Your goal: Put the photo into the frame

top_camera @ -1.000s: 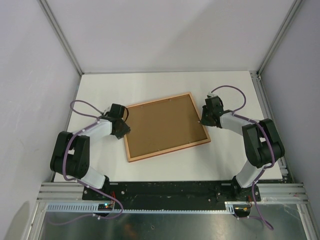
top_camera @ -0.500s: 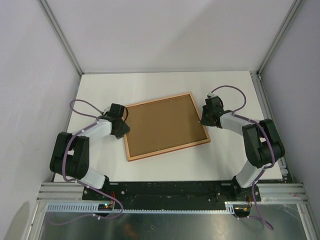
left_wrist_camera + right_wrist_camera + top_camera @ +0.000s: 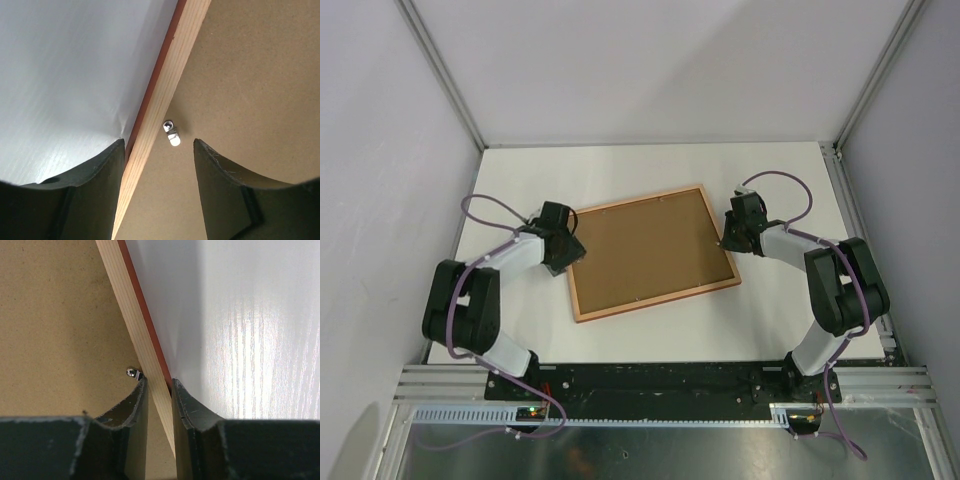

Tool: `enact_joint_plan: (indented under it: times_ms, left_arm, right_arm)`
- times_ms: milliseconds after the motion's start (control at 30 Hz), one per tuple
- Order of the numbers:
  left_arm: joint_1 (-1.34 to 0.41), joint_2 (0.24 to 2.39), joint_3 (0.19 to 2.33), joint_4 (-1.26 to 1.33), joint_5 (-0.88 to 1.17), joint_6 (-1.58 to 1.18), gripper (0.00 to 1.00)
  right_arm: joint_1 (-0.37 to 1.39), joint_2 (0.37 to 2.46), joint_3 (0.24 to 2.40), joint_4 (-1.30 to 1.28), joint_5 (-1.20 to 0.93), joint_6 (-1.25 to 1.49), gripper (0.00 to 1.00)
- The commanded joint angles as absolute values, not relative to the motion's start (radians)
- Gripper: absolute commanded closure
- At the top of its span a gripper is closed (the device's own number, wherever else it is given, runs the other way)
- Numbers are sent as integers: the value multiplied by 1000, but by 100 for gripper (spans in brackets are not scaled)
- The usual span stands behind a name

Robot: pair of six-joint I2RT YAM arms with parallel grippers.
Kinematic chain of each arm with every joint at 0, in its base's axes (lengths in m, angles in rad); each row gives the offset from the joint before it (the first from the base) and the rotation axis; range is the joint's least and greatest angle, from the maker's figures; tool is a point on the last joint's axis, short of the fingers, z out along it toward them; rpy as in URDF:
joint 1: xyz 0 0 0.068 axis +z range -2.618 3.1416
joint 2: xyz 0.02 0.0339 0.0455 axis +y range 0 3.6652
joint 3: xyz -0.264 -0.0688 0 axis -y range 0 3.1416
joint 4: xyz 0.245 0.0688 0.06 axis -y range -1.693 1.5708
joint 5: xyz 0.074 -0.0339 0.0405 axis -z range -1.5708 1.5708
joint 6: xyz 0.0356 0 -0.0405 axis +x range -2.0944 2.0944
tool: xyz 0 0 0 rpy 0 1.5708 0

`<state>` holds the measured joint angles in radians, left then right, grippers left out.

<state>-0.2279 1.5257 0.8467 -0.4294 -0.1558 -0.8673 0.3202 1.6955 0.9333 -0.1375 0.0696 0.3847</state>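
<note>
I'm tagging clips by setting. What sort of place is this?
Probably a lab robot test cell: white tabletop, plain pale wall panels on aluminium posts, and a slotted metal rail at the near edge.

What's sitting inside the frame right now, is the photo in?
The frame lies face down with a brown backing board filling it. Anything beneath the board, the photo included, is covered.

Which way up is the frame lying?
Face down. The frame shows its pale wood back upward, with the brown backing board and a metal tab on top; its red-orange side meets the table.
</note>
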Motion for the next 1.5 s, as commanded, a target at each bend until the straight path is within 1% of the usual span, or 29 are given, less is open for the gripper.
enact_joint_plan:
  times_ms: [0,133,267,400,433,467,533,567,600,700,900,933,1000,1067,1167,1233,1300,1367,1433,1467]
  left_arm:
    - [-232,1586,891,-425,-202,-885,38]
    - [-233,1615,886,-425,-224,-888,39]
    - [-234,1607,870,-424,-242,-885,44]
    - [-235,1591,852,-425,-258,-865,61]
    - [-235,1587,845,-425,-264,-855,68]
    - [-235,1584,838,-424,-273,-846,77]
    - [-235,1577,827,-425,-292,-822,90]
    - [-235,1574,823,-424,-299,-809,95]
    - [-235,1572,820,-424,-303,-796,97]
    - [-235,1569,825,-424,-305,-770,100]
    - [-235,1553,856,-420,-300,-707,100]
    - [-235,1548,861,-419,-296,-693,99]
    - [-235,1531,870,-414,-282,-665,93]
    - [-235,1506,875,-410,-270,-637,84]
    - [-236,1451,877,-409,-257,-596,54]
    - [-237,1414,876,-409,-245,-568,39]
    - [-241,1378,874,-409,-229,-544,30]
    - [-251,1346,872,-409,-208,-526,24]
    - [-266,1317,871,-409,-190,-515,22]
    - [-276,1304,871,-409,-178,-511,22]
  right_arm:
    - [324,1720,900,-222,43,406,100]
    - [324,1718,899,-225,44,404,100]
    - [323,1718,899,-227,45,403,100]
    - [324,1720,899,-223,44,405,100]
    - [324,1721,900,-224,44,405,100]
    - [324,1721,899,-224,44,405,100]
    - [324,1723,899,-223,44,404,100]
    - [323,1724,900,-223,44,404,100]
    - [323,1724,900,-223,44,404,100]
    - [324,1726,899,-220,40,406,100]
    - [324,1720,900,-222,43,403,100]
    - [323,1719,900,-223,45,402,100]
    - [323,1717,900,-226,49,399,100]
    - [323,1714,900,-227,53,397,100]
    - [321,1711,900,-227,56,395,100]
    - [321,1710,900,-227,57,393,100]
    - [320,1708,900,-225,55,389,100]
    - [321,1705,900,-225,53,386,96]
    - [322,1702,901,-225,51,385,88]
    - [323,1698,902,-226,51,384,83]
